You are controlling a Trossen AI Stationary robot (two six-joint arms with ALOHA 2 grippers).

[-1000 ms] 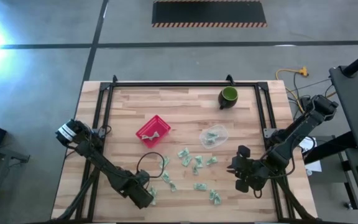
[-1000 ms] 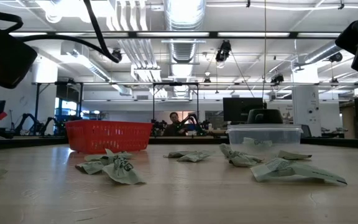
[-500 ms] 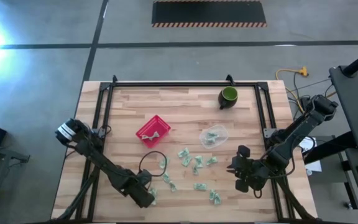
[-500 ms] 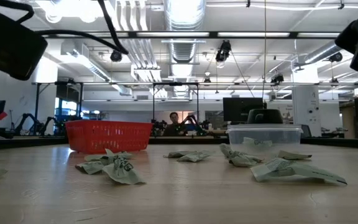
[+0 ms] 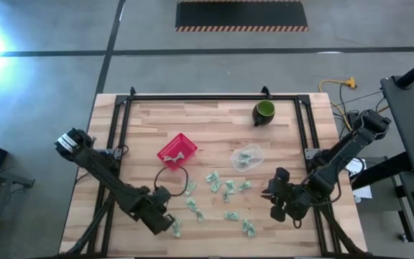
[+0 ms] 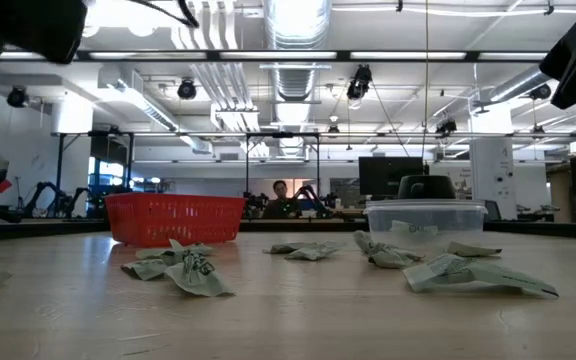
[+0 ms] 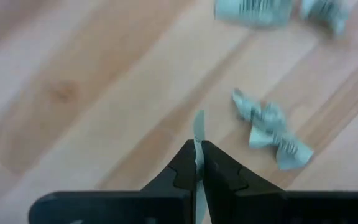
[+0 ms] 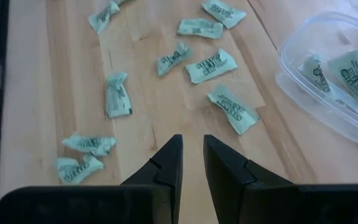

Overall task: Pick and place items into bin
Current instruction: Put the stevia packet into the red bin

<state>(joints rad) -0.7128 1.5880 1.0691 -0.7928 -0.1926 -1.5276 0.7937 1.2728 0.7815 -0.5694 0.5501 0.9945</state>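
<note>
The items are small crinkly wrapped pieces (image 5: 225,188), pale green and white with dark print on the flat middle and twisted, flared ends like sweet wrappers; most lie scattered flat on the light wooden slatted table (image 5: 214,129) in a loose cluster towards its front, between the two arms. A few more lie inside a clear plastic tub (image 5: 248,157) just behind that cluster, and some pale pieces show in the small red mesh basket (image 5: 177,151) to the left of the tub. A dark green cup (image 5: 264,111) stands well apart near the table's far edge. The left gripper (image 7: 198,163) is at the front left of the cluster, raised off the wood, its two dark fingers pressed together on the thin edge of one wrapped piece (image 7: 199,140), whose pale green end sticks up between the tips; another piece (image 7: 271,126) lies on the table just beyond it. The right gripper (image 8: 192,149) hangs over the front right of the table, near the edge of the cluster, its fingers parted by a narrow gap with nothing between them; several pieces (image 8: 211,66) lie on the wood ahead of it, and the tub with its pieces sits to one side.
</note>
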